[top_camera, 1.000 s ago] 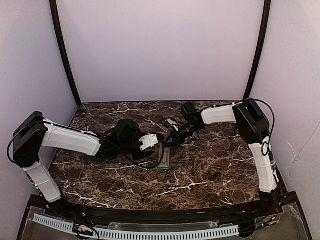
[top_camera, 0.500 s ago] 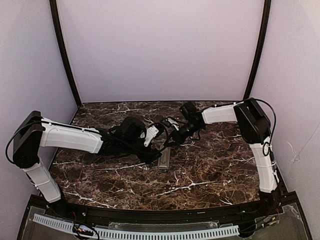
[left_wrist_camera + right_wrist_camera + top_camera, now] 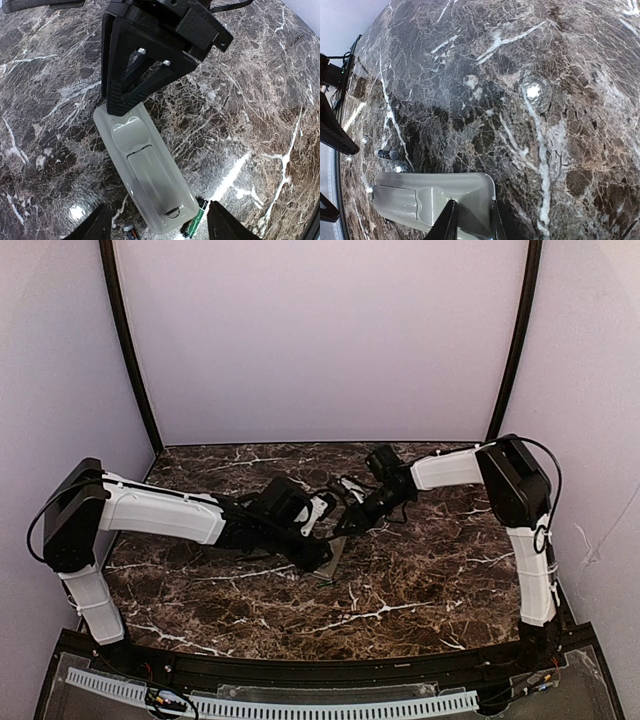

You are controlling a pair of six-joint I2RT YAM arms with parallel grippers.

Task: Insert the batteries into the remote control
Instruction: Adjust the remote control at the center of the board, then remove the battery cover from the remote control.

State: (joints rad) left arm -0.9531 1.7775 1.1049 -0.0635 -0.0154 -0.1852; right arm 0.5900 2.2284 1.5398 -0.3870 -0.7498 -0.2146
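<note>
Trusting the right gripper (image 3: 472, 212), jaws clamped on the remote control (image 3: 427, 192), bring the left gripper (image 3: 160, 226), jaws apart, squarely over the battery cover (image 3: 152, 182).

Pale lilac walls (image 3: 320, 340) enclose a glossy dark marble table (image 3: 420, 585) with 2 black corner posts (image 3: 132, 360).

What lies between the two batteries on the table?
One end of the remote control, back up, separates the green battery from the other battery; the left wrist view shows it.
</note>
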